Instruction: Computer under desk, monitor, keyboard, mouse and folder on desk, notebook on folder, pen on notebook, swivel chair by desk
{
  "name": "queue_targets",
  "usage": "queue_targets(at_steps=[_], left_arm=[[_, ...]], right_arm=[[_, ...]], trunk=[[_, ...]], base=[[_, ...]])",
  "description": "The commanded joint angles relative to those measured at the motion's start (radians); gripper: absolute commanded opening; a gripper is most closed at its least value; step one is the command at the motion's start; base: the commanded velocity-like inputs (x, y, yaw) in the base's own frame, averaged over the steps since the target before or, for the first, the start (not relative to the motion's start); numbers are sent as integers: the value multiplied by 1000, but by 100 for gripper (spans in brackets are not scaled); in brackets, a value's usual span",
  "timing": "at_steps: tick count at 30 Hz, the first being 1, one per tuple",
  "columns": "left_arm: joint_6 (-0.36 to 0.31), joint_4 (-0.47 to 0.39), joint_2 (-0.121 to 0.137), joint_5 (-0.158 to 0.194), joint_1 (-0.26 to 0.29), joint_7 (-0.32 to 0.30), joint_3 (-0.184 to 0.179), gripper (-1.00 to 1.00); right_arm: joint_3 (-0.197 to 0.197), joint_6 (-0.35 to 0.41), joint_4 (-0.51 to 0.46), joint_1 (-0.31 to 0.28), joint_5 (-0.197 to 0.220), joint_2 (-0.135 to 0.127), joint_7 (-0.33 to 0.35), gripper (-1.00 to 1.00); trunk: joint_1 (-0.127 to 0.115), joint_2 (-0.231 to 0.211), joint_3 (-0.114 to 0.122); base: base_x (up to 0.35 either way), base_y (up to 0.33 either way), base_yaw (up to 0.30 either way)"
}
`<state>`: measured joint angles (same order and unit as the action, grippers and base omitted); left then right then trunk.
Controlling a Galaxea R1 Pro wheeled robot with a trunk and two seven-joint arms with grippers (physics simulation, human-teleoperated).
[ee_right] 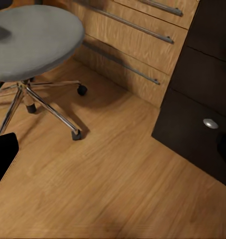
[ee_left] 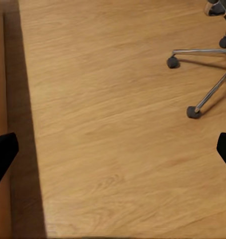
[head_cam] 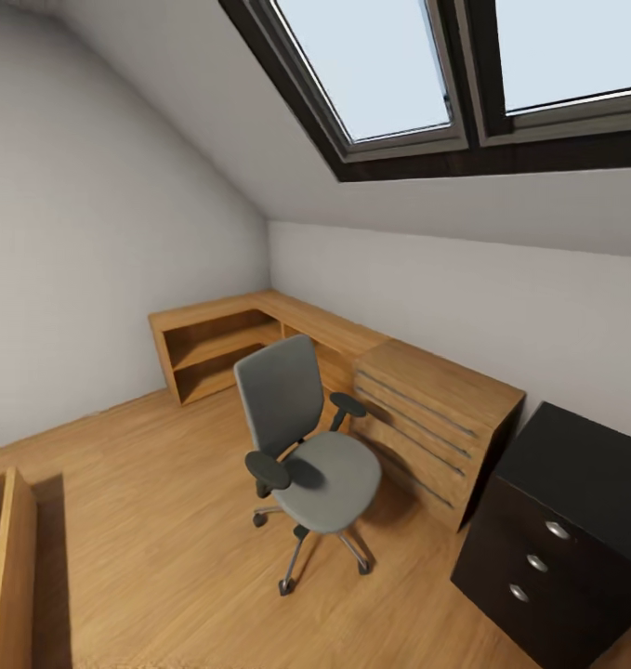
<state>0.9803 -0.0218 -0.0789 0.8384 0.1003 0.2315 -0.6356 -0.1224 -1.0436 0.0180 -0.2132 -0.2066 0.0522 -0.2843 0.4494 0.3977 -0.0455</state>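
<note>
Left gripper (ee_left: 113, 149) hangs over bare wood floor (ee_left: 108, 149), its dark fingertips (ee_left: 3, 152) at the far left and right edges of the left wrist frame, so I read it as spread wide with nothing between. Upper right of that frame: chrome legs and castors of the swivel chair (ee_left: 202, 74), well apart from the claw.

Right gripper (ee_right: 113, 154): one dark fingertip (ee_right: 3, 157) at lower left of the right wrist frame, the other barely visible at the right edge, so I judge it spread too, empty, also hanging over floor. Beyond it the chair's grey seat fills the upper left, the wooden drawer chest (ee_right: 137, 35) runs across the top, and the black drawer unit (ee_right: 202, 104) of the desk sits at right with round silver knobs.

Head view: chair (head_cam: 306, 446) stands centre frame, just beside the wooden chest (head_cam: 436, 418), facing lower right. Its seat looks bare, and I can't spot the blue folder on it. Black drawer unit (head_cam: 566, 539) sits at lower right, touching or nearly touching the chest. A low wooden shelf unit (head_cam: 231, 344) wraps the far corner under the skylight (head_cam: 427, 74).

My judgement: both arms are carried low and empty because I'm travelling, not handling. Chair is close to the desk unit but I'd say not yet positioned. Monitor, keyboard, mouse, notebook and pen remain to be located.
</note>
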Motion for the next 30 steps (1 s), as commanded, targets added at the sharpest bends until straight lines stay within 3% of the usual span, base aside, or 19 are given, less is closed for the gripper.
queue_targets(at_steps=[1,30], left_arm=[[1,0,0,-1,1,10,-8,100],[0,0,1,-1,1,9,-7,100]], right_arm=[[-8,-4,2,-1,-11,0,-4,100],[-8,-2,2,-1,-11,1,-4,100]], trunk=[[1,2,-2],[1,2,-2]], base=[[0,0,279],[0,0,280]])
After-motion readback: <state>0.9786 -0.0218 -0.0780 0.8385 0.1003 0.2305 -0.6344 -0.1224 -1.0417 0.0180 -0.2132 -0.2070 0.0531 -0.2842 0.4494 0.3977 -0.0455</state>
